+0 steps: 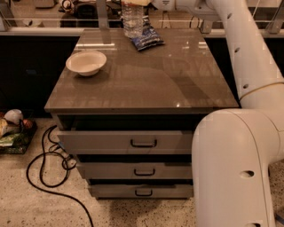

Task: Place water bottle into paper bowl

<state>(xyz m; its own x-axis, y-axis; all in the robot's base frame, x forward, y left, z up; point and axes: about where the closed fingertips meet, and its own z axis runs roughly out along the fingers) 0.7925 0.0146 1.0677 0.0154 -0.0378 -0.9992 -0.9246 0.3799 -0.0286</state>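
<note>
The water bottle [132, 18] is clear and ribbed. It hangs upright above the far edge of the cabinet top, with its cap cut off by the top of the view. My gripper [139, 2] is at the very top edge, shut around the bottle's upper part, and the white arm reaches in from the right. The paper bowl [86, 62] is shallow, cream-white and empty. It sits on the left part of the top, left of the bottle and nearer the camera.
A dark blue snack bag [147, 38] lies on the cabinet top [146, 84] just right of and below the bottle. The cabinet has three drawers [133, 142] standing slightly open. A black cable [44, 177] and clutter [13, 128] lie on the floor at left. My white arm [230, 177] fills the lower right.
</note>
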